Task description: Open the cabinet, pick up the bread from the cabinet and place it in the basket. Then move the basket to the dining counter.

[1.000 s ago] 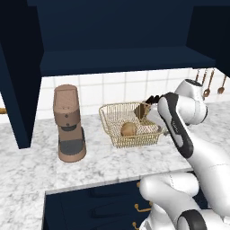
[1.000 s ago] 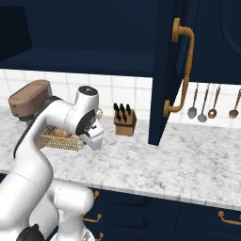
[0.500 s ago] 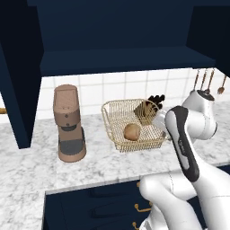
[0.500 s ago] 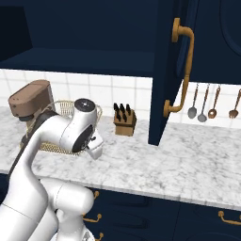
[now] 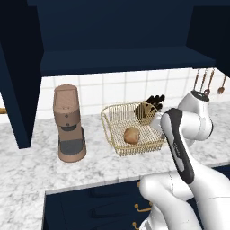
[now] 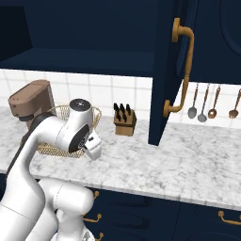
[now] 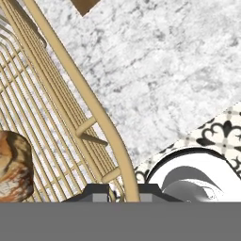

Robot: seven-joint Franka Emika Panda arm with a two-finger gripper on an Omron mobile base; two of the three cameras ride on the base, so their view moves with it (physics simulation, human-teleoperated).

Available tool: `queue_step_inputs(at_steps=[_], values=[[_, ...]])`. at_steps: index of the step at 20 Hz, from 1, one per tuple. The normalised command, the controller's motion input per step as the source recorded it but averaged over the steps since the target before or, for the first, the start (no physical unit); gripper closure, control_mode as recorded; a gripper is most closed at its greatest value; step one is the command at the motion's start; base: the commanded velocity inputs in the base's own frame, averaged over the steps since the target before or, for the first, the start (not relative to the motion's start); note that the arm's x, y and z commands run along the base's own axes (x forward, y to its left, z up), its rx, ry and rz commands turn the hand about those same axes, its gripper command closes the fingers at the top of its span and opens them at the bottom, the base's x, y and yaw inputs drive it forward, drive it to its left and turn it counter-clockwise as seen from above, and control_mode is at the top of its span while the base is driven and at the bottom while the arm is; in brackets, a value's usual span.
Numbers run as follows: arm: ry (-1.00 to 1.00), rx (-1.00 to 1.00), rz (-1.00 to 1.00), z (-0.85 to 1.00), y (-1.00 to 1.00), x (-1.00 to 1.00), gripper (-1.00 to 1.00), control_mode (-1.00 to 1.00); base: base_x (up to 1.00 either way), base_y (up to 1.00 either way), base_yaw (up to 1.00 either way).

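Starting at your left in the left base view, the coffee machine [image 5: 68, 123] stands on the worktop [image 5: 36, 170], apart from the basket [image 5: 117, 143]. The bread [image 5: 131, 135] already lies inside the basket, near its middle. In the hand view the gripper [image 7: 124, 192] has its fingers drawn together on the basket's rim wire [image 7: 89, 101], which runs up between them; judge this a pinch on the rim, not a deep hold.

For the carry to the dining counter, you should raise the basket level and slowly, since a one-sided rim grip will likely let it tilt and roll the bread.

Rightward, the knife block [image 6: 124, 122] sits near the basket's far corner. Further right the open cabinet door [image 6: 167, 70] overhangs the worktop, with utensils [image 6: 204, 103] hanging beyond. Open marble lies between block and door.
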Motion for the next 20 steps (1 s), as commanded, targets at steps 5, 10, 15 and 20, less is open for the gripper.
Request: queue_step_inputs(at_steps=[5, 10, 15, 20], values=[[0.00, 0.00, 0.00, 0.00, 0.00, -0.06, 1.00, -1.00, 0.00, 0.00, 0.00], [0.00, 0.00, 0.00, 0.00, 0.00, 0.00, 1.00, 1.00, -0.53, -0.09, 0.00], [0.00, 0.00, 0.00, 0.00, 0.00, 0.00, 1.00, 1.00, -0.89, -0.22, -0.05], [0.00, 0.00, 0.00, 0.00, 0.00, 0.00, 1.00, 1.00, -0.83, -0.26, -0.12]])
